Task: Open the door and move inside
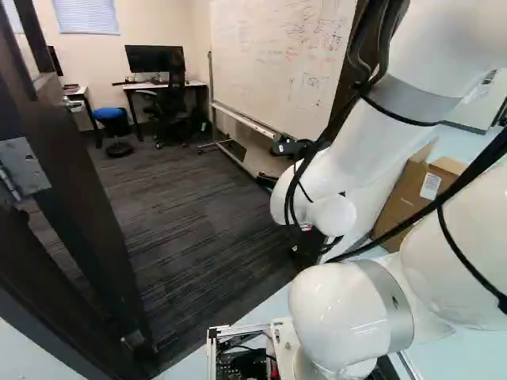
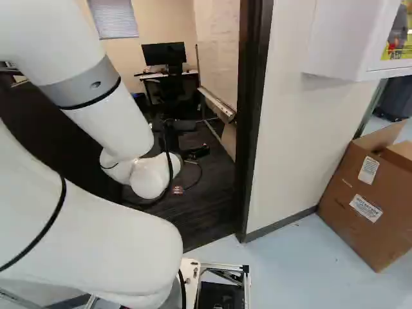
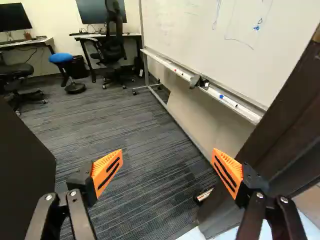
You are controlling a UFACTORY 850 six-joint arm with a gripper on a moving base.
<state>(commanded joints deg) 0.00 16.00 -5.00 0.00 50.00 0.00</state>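
The gripper (image 2: pixel 194 138) is in the doorway in the right base view, ahead of the white arm. In the wrist view the gripper (image 3: pixel 167 167) stands open, its orange pads wide apart with carpet visible beyond them. The dark door (image 1: pixel 79 174) stands open at the left of the left base view, with a metal hinge plate near it and a lever handle farther along. In the wrist view the door (image 3: pixel 22 175) shows as a dark panel beside one finger. The door frame (image 3: pixel 280 135) rises beside the other finger; its post (image 2: pixel 253 116) shows in the right base view.
Inside, a whiteboard (image 1: pixel 277 55) on a wheeled stand lines the right side. Desks, an office chair (image 3: pixel 112 45) and a blue stool (image 3: pixel 61 58) are at the back. Outside, a cardboard box (image 2: pixel 367 193) and a white wall cabinet (image 2: pixel 347 38) are right of the doorway.
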